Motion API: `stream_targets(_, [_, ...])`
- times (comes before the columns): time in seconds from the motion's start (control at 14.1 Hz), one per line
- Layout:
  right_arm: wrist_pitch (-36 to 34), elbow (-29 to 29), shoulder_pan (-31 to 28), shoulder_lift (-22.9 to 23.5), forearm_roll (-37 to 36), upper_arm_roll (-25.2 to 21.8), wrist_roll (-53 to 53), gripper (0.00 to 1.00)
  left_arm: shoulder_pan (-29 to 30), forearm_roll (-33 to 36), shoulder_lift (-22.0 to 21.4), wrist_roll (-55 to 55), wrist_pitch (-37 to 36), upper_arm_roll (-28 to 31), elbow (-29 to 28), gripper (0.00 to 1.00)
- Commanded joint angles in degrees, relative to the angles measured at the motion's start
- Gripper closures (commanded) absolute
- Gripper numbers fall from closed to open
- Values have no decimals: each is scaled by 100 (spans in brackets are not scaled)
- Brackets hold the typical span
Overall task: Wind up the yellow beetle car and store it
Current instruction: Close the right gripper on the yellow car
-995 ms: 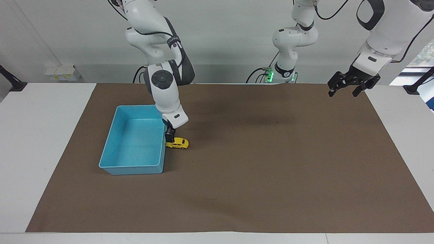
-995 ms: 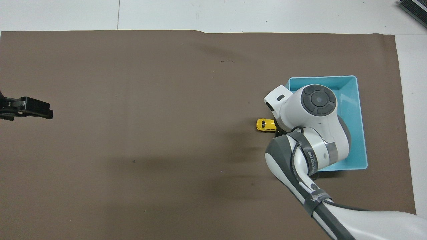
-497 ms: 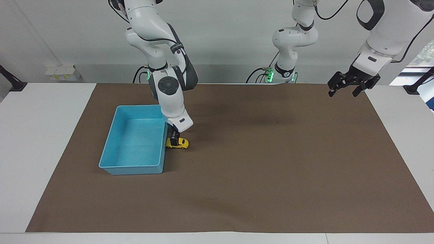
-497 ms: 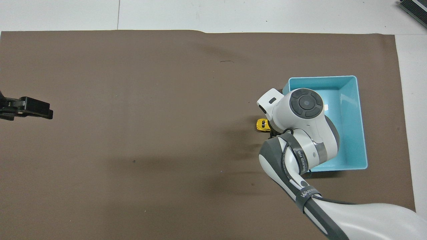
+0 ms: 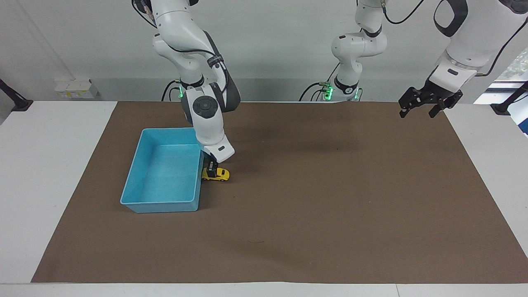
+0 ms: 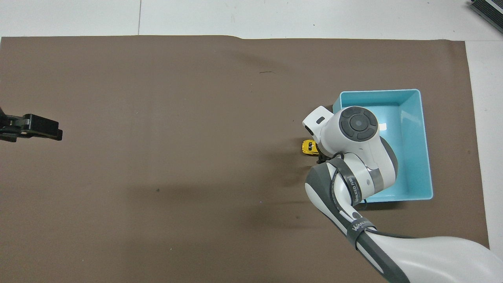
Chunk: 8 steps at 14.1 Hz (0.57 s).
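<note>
The yellow beetle car (image 5: 223, 175) stands on the brown mat right beside the blue tray (image 5: 131, 180), on the side toward the left arm's end. My right gripper (image 5: 212, 172) is down on the car's tray-side end, covering part of its body. From overhead the right arm's wrist hides about half of the car (image 6: 309, 147), and only its end away from the tray (image 6: 426, 149) shows. My left gripper (image 5: 417, 110) hangs open and holds nothing, high over the mat's side by the left arm; its tips (image 6: 59, 133) show at the overhead view's edge.
The brown mat (image 5: 330, 206) covers most of the white table. The tray holds nothing. A third white arm's base with green lights (image 5: 328, 91) stands at the robots' edge of the table.
My right gripper has come down and slid a little along the car, away from the tray, and the wrist has swung with it. The car, the tray and the left arm have not moved.
</note>
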Motion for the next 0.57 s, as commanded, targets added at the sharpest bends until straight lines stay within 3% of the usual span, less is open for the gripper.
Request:
stream_targets(0.0, [179, -67, -101, 53, -275, 35, -190, 38, 81, -74, -137, 0, -36, -34, -108, 0])
stream_targets(0.07, [179, -67, -101, 44, -275, 35, -199, 44, 81, -74, -137, 0, -36, -34, -108, 0])
stream_targets(0.28, [196, -67, -92, 53, -275, 35, -190, 46, 81, -74, -137, 0, -36, -34, -108, 0])
stream_targets(0.5, [188, -67, -101, 53, -275, 35, -190, 69, 81, -74, -137, 1, -36, -34, -108, 0])
